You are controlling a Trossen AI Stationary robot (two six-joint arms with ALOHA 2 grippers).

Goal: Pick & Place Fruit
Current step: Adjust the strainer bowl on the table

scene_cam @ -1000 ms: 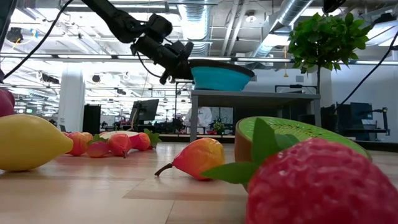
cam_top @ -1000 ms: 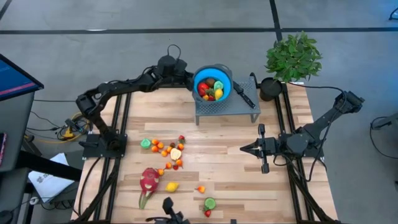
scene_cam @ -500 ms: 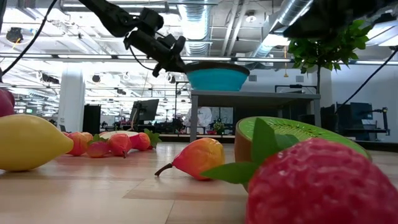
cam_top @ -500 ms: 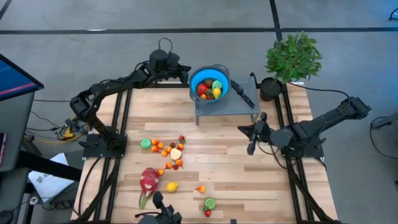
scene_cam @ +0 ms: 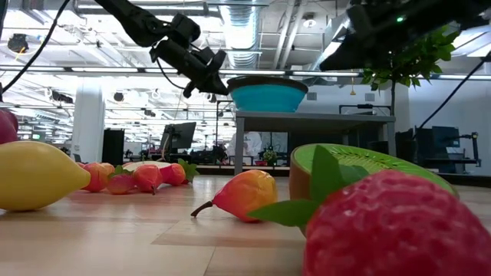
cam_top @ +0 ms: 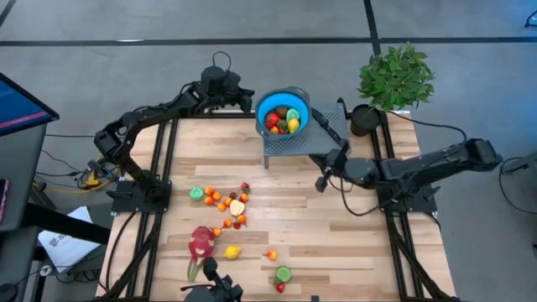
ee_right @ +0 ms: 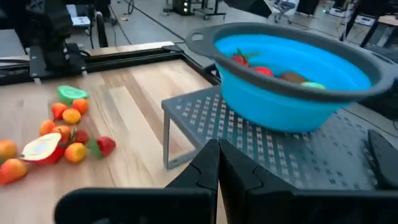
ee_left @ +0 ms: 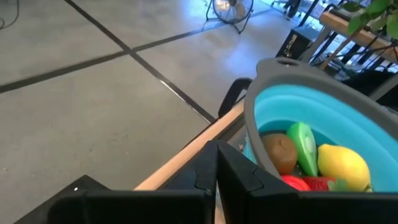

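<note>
A blue bowl (cam_top: 283, 111) with a grey rim stands on a grey perforated rack (cam_top: 294, 141) at the table's far edge. It holds red, green, yellow and brown toy fruit (ee_left: 311, 165). More small fruits (cam_top: 226, 203) lie on the wood. Nearer are the pink dragon fruit (cam_top: 201, 243), a lemon (cam_top: 232, 252) and a kiwi half (cam_top: 284, 273). My left gripper (cam_top: 249, 105) is shut, just left of the bowl's rim (ee_left: 261, 81). My right gripper (cam_top: 320, 182) is shut and hangs in the air by the rack's right front corner. My left gripper's shut fingertips (ee_left: 216, 152) stand right beside the bowl's left wall (ee_left: 252, 155), coming level from the table's left. I cannot tell whether they touch it.
A black-handled knife (cam_top: 327, 126) lies on the rack to the right of the bowl. A potted plant (cam_top: 394, 77) stands at the far right corner. In the low view a strawberry (scene_cam: 391, 226) and the kiwi half (scene_cam: 360, 165) sit close to the camera.
The bowl has slid a little toward the table's left on the rack, then stayed put. My left gripper has drawn back slightly to the left of the rim. My right arm has swung from the table's right side toward the far left, up to the rack's right front corner.
</note>
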